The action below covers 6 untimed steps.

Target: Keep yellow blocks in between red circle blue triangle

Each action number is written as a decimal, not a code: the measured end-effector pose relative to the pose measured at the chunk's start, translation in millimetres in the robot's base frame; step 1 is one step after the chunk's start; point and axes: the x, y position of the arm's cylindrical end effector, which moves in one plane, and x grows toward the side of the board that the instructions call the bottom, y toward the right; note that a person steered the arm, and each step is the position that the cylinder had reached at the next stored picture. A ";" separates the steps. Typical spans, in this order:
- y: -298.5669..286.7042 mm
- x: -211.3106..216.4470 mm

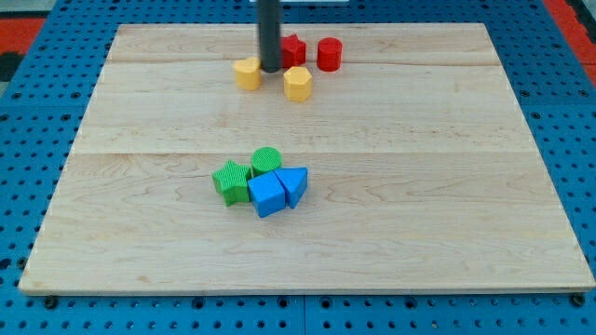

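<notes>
Pincer: none fitted, so no open or closed state; my tip (270,69) sits upper centre on the bench (447,186), between yellow blocks (248,73) (297,83), left of red circle (329,54); blue triangle (294,184) waits mid-frame.
</notes>
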 end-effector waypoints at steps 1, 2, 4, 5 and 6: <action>-21.5 -23.8; -67.7 -30.0; -6.9 18.6; 54.8 29.9; 58.4 16.3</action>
